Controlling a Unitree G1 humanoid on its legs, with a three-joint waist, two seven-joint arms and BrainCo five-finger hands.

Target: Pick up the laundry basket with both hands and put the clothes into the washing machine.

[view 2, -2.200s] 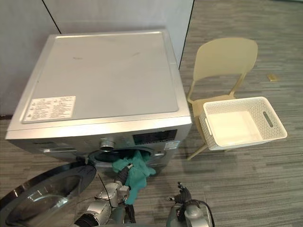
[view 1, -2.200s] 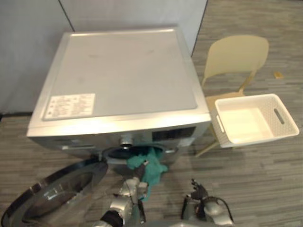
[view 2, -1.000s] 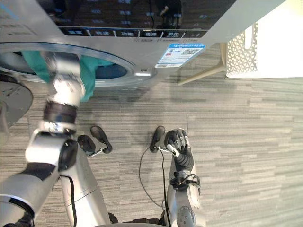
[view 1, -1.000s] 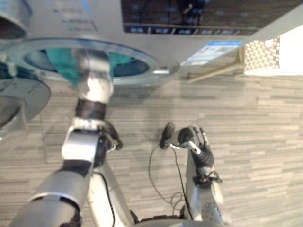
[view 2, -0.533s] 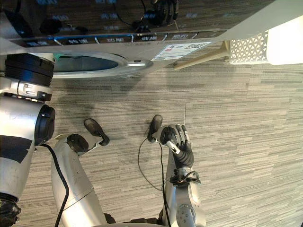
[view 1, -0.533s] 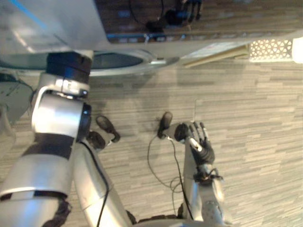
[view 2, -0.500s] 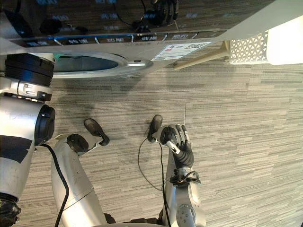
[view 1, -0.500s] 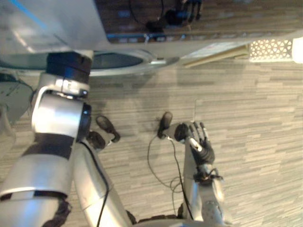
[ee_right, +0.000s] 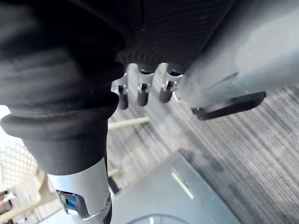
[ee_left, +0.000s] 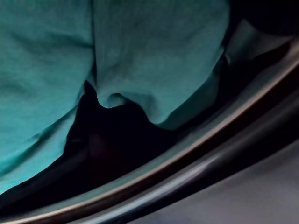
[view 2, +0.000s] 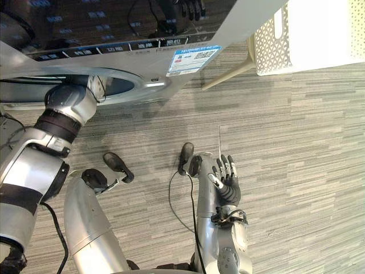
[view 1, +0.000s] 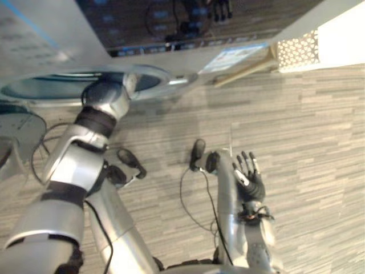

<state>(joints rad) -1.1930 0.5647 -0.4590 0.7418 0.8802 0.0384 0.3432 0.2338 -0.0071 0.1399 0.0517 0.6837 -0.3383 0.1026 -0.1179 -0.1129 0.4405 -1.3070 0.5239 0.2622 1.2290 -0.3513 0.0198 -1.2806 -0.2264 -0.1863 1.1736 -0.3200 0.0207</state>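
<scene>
One washing machine (view 2: 114, 34) spans 10 to 12 o'clock. One white laundry basket (view 2: 271, 48) sits at 1 o'clock, with one pale chair leg (view 2: 228, 74) just beside it. One teal garment (ee_left: 140, 56) lies in the drum.

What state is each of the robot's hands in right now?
Left hand: cannot tell, hidden inside the washing machine by the teal clothes.
Right hand: open, holding nothing.

Right hand (view 2: 227, 185) hangs, fingers (view 2: 223, 169) straight; left arm (view 1: 85, 149) reaches forward.
</scene>
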